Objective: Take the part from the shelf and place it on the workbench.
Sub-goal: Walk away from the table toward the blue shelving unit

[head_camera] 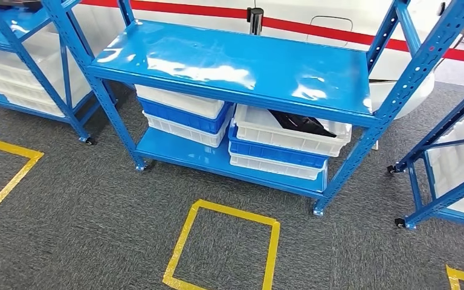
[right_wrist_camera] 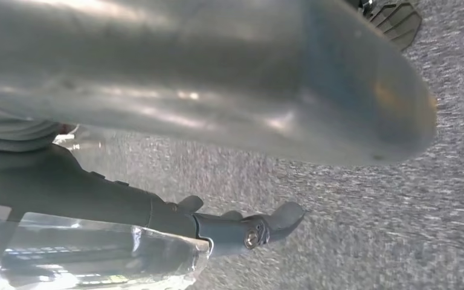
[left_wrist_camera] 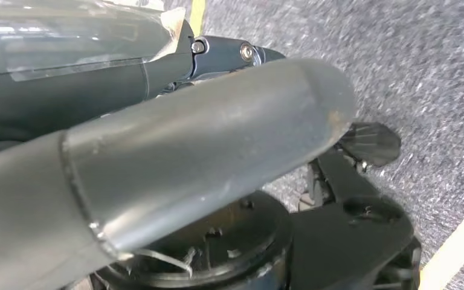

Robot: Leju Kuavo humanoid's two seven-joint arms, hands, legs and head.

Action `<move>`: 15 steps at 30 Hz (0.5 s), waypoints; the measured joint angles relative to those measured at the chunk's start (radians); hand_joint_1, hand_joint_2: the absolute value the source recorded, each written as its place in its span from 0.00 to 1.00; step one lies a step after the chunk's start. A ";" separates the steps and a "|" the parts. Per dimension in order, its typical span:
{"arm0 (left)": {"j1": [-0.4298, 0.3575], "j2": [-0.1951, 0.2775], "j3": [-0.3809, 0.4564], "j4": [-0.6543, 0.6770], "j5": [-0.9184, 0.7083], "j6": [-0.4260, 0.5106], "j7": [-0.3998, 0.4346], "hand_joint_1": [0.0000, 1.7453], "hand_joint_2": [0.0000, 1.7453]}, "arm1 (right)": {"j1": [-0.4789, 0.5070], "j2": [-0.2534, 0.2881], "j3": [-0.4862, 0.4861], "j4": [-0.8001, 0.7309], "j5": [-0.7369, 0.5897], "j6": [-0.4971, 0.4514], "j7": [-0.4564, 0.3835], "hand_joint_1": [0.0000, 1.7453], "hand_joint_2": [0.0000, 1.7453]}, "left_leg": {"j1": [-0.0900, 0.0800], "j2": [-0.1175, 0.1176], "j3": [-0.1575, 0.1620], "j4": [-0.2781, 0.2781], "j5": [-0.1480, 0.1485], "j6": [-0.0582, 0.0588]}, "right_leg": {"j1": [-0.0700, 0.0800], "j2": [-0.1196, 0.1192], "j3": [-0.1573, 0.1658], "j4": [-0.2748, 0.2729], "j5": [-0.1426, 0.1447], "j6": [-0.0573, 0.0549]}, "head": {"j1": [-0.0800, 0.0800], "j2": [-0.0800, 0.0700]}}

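On the lower tier of the blue shelf, a dark part lies in the top white bin of the right-hand stack. Left hand and right hand hang over the grey carpet, holding nothing; finger spread I can't tell. Best bet, I'd say: square up to the shelf, crouch, reach under the upper deck without clipping it.
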 joint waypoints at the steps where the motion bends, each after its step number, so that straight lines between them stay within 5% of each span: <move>1: -0.001 0.001 0.000 0.000 0.000 0.000 0.000 0.00 0.00 | 0.000 0.000 0.000 0.000 0.000 0.000 0.000 0.00 0.00 | -0.004 0.000 0.001 -0.004 -0.002 0.004 | 0.001 0.007 -0.004 0.000 0.002 0.006 | 0.000 0.000; 4: -0.003 0.000 0.000 0.000 -0.001 0.001 0.000 0.00 0.00 | 0.003 0.000 0.000 0.000 0.001 -0.002 -0.002 0.00 0.00 | -0.007 0.026 0.000 -0.019 0.013 0.028 | 0.000 0.001 -0.024 0.013 -0.001 0.022 | 0.001 0.000; 8: -0.004 0.000 0.000 0.000 -0.002 0.001 0.002 0.00 0.00 | 0.001 0.000 0.000 0.000 0.000 0.002 -0.019 0.00 0.00 | -0.008 0.062 -0.006 -0.032 0.026 0.046 | 0.002 -0.070 -0.133 0.233 -0.104 0.010 | 0.010 0.000; 10: -0.003 0.000 0.000 0.000 -0.001 0.001 0.003 0.00 0.00 | 0.004 0.000 0.000 0.000 0.001 0.005 -0.022 0.00 0.00 | -0.008 0.075 -0.009 -0.031 0.027 0.045 | -0.001 -0.076 -0.145 0.277 -0.113 0.021 | 0.010 0.000; 13: -0.004 0.000 0.001 0.000 0.002 0.001 0.003 0.00 0.00 | 0.006 -0.003 0.000 0.000 0.003 0.009 -0.022 0.00 0.00 | -0.005 0.082 -0.009 -0.027 0.027 0.038 | -0.011 -0.086 -0.048 0.118 -0.053 0.048 | 0.010 0.000; 15: -0.005 0.000 0.001 0.000 0.005 0.001 0.003 0.00 0.00 | 0.004 -0.003 0.000 0.000 0.007 0.011 -0.021 0.00 0.00 | -0.009 0.084 -0.011 -0.020 0.022 0.027 | -0.013 -0.092 0.004 0.022 -0.029 0.048 | 0.010 0.000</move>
